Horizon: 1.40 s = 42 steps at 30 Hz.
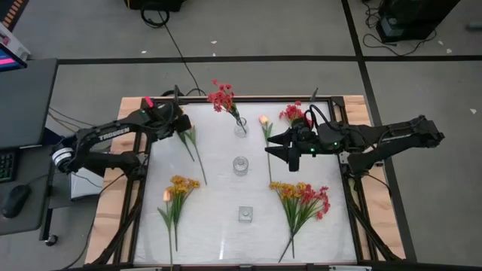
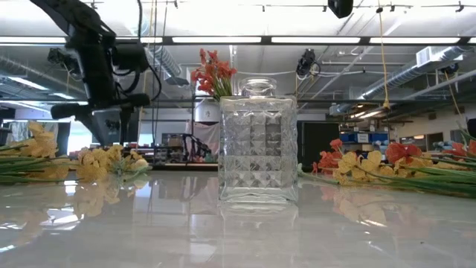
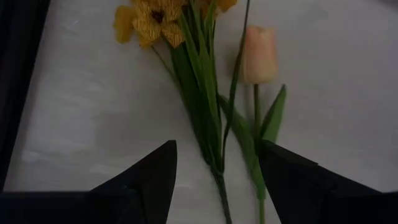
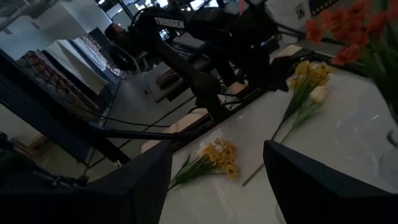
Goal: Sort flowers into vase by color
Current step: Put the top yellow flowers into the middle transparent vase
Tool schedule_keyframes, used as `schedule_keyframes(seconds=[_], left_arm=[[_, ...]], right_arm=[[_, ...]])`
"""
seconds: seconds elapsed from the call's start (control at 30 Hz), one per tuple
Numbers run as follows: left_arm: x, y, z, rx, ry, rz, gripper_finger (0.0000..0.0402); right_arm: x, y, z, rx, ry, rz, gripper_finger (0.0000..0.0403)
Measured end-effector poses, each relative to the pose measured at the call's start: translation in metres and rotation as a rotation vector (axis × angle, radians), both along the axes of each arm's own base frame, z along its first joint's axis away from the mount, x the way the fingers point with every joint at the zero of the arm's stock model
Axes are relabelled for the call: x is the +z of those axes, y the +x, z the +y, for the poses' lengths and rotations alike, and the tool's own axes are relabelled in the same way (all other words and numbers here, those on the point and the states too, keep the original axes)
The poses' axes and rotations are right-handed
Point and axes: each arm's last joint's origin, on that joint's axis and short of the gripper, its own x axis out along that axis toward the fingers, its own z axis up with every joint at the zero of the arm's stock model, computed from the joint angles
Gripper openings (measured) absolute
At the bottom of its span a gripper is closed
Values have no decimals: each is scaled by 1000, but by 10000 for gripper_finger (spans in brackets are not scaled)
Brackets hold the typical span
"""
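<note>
My left gripper [image 1: 183, 129] is open at the table's far left, over a sprig [image 1: 194, 154] with yellow blossoms [image 3: 149, 18] and a peach bud [image 3: 258, 53]. Its fingers stand on either side of the green stems [image 3: 208, 124]. My right gripper [image 1: 273, 146] is open right of centre, beside a lying peach tulip [image 1: 263, 120], with nothing between its fingers [image 4: 217, 149]. Red flowers [image 1: 221, 96] stand in the far vase [image 1: 240, 126]. A yellow-orange bunch [image 1: 181, 187] lies near left, and a red-and-orange bunch [image 1: 303, 197] lies near right.
An empty round glass vase [image 1: 240, 165] stands at the centre, and a square cut-glass vase [image 1: 245, 214], which fills the low view's middle [image 2: 258, 141], stands nearer. A red sprig [image 1: 292, 113] lies by the right arm. The square vase stands on the white tabletop [image 1: 218, 233] between the two near bunches.
</note>
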Motion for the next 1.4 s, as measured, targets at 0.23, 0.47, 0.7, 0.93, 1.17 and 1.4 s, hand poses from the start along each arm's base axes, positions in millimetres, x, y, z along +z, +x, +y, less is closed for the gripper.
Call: schedule_keyframes(seconds=[0.23, 0.47, 0.7, 0.93, 1.17, 1.4], left_arm=[[-15, 8, 7, 4, -39, 45, 231], [-27, 15, 13, 9, -63, 74, 231], [-37, 16, 18, 51, -87, 108, 231], [-44, 17, 21, 63, -107, 132, 231], [-52, 21, 25, 62, -109, 134, 231], [-54, 22, 25, 61, -116, 137, 204]], right_arm=[[0, 1, -6, -23, 0, 0, 261], [1, 1, -7, -28, -12, -7, 261], [1, 1, -7, -27, -14, -6, 261], [1, 1, -7, -27, -15, -6, 261], [1, 1, -7, -27, -15, -6, 261], [1, 1, -7, -27, -15, -6, 261]])
